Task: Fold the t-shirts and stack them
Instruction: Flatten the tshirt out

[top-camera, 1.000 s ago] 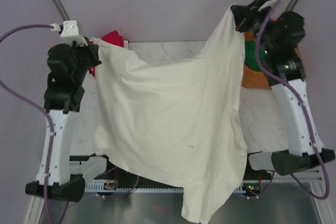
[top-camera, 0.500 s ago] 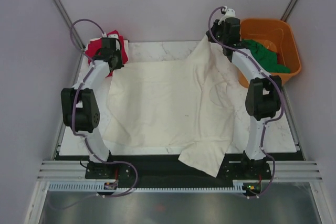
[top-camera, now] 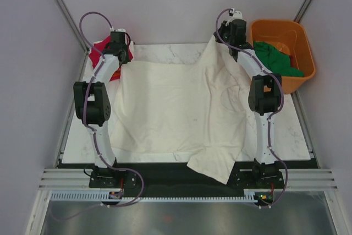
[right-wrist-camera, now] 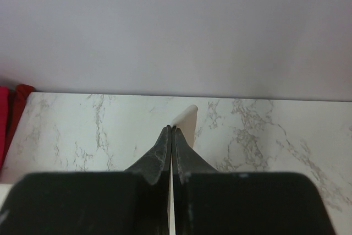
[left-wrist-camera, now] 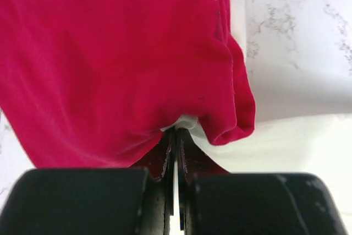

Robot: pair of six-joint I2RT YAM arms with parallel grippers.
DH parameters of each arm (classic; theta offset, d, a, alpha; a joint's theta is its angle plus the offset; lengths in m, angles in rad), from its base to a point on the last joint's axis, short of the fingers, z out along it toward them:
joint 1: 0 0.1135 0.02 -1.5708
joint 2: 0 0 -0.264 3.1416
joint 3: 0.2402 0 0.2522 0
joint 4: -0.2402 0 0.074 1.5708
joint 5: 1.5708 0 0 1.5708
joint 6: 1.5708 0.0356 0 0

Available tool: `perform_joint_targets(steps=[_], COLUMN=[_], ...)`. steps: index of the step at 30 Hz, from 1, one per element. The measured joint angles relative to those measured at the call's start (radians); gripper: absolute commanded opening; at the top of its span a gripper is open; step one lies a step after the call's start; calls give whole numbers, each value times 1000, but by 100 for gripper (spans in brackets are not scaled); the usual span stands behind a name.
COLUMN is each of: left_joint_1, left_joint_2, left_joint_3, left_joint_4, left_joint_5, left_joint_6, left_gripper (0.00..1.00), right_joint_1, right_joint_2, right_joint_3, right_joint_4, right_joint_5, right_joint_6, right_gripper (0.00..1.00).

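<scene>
Top external view: cream shirt [top-camera: 170,108] lies spread over the table [top-camera: 289,127]. The left gripper [top-camera: 121,60] and right gripper [top-camera: 220,38], fingers pressed together, pinch its far corners, the left seemingly touching the red shirt [top-camera: 102,48].

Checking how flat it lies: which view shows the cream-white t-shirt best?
Top external: the whole cream-white t-shirt shows, spread over the table. Left wrist catches a pinched sliver and an edge; right wrist only a small corner.
</scene>
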Motion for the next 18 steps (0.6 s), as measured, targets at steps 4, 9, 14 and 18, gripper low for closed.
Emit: perform_joint_targets(steps=[4,9,14,18], left_joint_1=[3,23,35,35], left_joint_2=[0,-1,-1,-3], left_joint_3=[-13,-44,-44,-44], left_joint_4=[3,9,9,9], left_joint_5=[-59,-77,-77,-77], left_joint_6=[-6,-13,-12,-12], left_gripper=[2,2,2,2], right_joint_1=[0,0,0,0], right_joint_2=[81,133,111,21], right_joint_3=[53,55,40,-57], right_joint_4=[21,6,11,9], right_joint_5=[-38,-71,-69,-66], right_joint_6=[32,56,37,-11], right_gripper=[0,0,0,0])
